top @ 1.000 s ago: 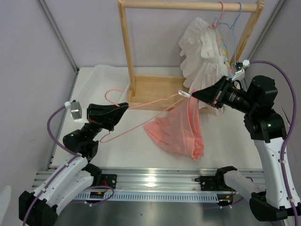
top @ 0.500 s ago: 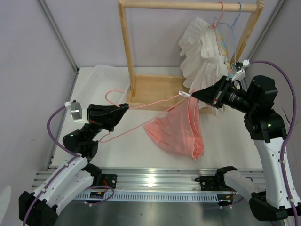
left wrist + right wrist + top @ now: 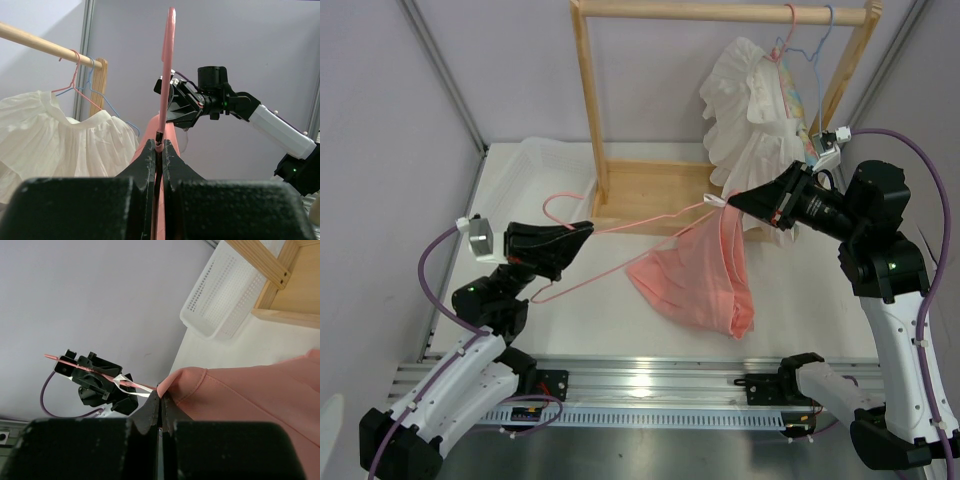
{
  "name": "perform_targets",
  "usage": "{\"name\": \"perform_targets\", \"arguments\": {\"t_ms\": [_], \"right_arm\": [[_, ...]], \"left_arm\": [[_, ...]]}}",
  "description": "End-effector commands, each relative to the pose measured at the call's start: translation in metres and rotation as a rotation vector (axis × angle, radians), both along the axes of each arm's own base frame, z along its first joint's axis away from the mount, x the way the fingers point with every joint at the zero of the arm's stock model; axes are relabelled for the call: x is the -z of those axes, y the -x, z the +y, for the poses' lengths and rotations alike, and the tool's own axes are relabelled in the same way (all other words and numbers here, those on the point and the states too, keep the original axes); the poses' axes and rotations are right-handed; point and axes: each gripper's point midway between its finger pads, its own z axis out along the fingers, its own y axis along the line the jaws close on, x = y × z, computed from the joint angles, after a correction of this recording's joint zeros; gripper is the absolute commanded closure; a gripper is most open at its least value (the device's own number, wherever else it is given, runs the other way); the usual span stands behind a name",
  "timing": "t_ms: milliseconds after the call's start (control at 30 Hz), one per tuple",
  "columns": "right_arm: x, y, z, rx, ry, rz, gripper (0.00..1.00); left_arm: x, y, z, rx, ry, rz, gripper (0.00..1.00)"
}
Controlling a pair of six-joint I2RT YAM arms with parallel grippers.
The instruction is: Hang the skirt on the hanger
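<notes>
Salmon-pink skirt (image 3: 695, 280) cloth hangs from the right gripper (image 3: 730, 200), whose closed fingers pinch its top edge right at the tip of the thin pink hanger (image 3: 640, 218). The left gripper (image 3: 582, 228) clamps the hanger's neck, in front of the wooden rack (image 3: 590, 100).

Left wrist: jaws pressed tight on the wire, which rises straight up.

Right wrist: jaws nip a fold of skirt edge, where the wire meets the cloth.

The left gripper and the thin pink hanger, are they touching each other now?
Touching. The left wrist view shows the left gripper shut on the pink hanger: the wire runs up from between its closed fingers.
</notes>
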Motion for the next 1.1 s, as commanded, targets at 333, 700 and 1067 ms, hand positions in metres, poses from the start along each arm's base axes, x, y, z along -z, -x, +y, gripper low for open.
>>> {"name": "perform_targets", "arguments": {"t_ms": [333, 700, 1067], "right_arm": [[-0.018, 0.002, 0.0, -0.009, -0.017, -0.093, 1.0], [-0.015, 0.006, 0.0, -0.027, -0.006, -0.086, 1.0], [-0.01, 0.008, 0.001, -0.034, 0.001, -0.079, 1.0]], "left_arm": [[-0.009, 0.011, 0.004, 0.016, 0.016, -0.038, 1.0], [-0.016, 0.005, 0.002, 0.018, 0.03, -0.043, 1.0], [-0.025, 0.005, 0.003, 0.017, 0.038, -0.064, 1.0]]}}
